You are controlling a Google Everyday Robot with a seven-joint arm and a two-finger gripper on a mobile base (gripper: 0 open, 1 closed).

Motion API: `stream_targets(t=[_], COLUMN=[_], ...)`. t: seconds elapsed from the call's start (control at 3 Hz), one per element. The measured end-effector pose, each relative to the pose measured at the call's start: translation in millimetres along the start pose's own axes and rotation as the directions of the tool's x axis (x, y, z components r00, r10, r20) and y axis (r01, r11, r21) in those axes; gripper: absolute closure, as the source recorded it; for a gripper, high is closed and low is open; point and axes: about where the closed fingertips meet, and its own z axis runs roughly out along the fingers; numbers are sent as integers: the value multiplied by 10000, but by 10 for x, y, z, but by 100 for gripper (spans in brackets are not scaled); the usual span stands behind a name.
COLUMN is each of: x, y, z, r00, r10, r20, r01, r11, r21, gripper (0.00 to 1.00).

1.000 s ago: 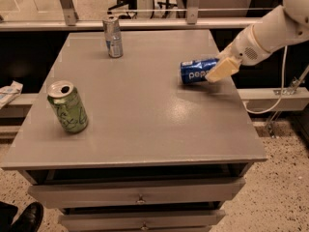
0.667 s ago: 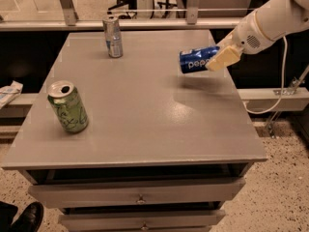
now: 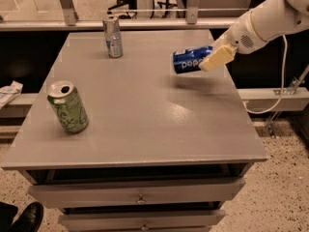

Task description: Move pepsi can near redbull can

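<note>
The blue pepsi can (image 3: 189, 60) is held on its side, lifted clear of the grey table (image 3: 145, 105), over its right rear part. My gripper (image 3: 213, 57) comes in from the upper right and is shut on the can's right end. The slim silver redbull can (image 3: 113, 36) stands upright near the table's back edge, left of centre, well to the left of the pepsi can.
A green can (image 3: 68, 106) with a scribbly pattern stands upright near the table's left edge. Drawers (image 3: 140, 197) sit under the tabletop. A cable (image 3: 275, 95) hangs to the right. A shoe (image 3: 29, 216) shows at the bottom left.
The gripper has lifted the pepsi can off the table and carried it up and slightly left. The other cans have not moved.
</note>
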Motion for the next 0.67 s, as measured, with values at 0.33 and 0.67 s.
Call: stream_targets(t=[0.33, 0.67], x=[-246, -628], y=[-102, -210], z=[239, 603], r00=[9973, 9909], r10=[284, 416], r20=[676, 1283], r01=[-287, -392], r11=[9996, 9990], r21=[40, -214], gripper=[100, 100])
